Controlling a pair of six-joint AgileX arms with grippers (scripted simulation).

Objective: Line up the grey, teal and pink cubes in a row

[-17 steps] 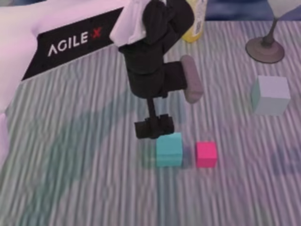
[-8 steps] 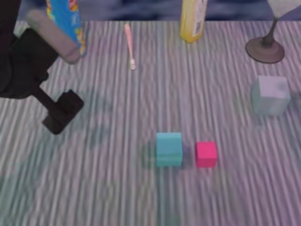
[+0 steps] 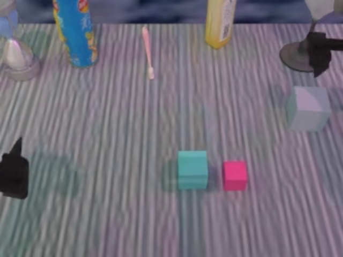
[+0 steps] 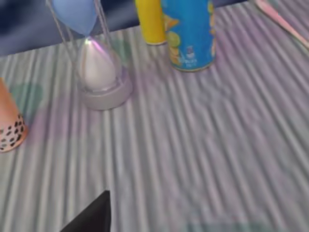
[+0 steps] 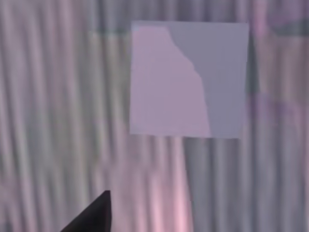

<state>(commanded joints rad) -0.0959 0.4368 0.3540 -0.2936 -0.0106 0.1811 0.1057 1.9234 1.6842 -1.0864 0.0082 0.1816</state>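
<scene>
Top view: right tool (image 3: 320,51), finger state unclear, hangs near grey cube (image 3: 307,108); centre over it, then lower squarely beside pink cube (image 3: 235,175).

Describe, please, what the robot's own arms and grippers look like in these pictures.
Very little of them shows. The left gripper appears at the top view's left edge as a matte black, angular block ending in a pointed tip. The right gripper at the right edge is likewise black and blocky. Each wrist view catches only one dark, wedge-shaped fingertip. No cables, markings or lighter casing are visible.
</scene>
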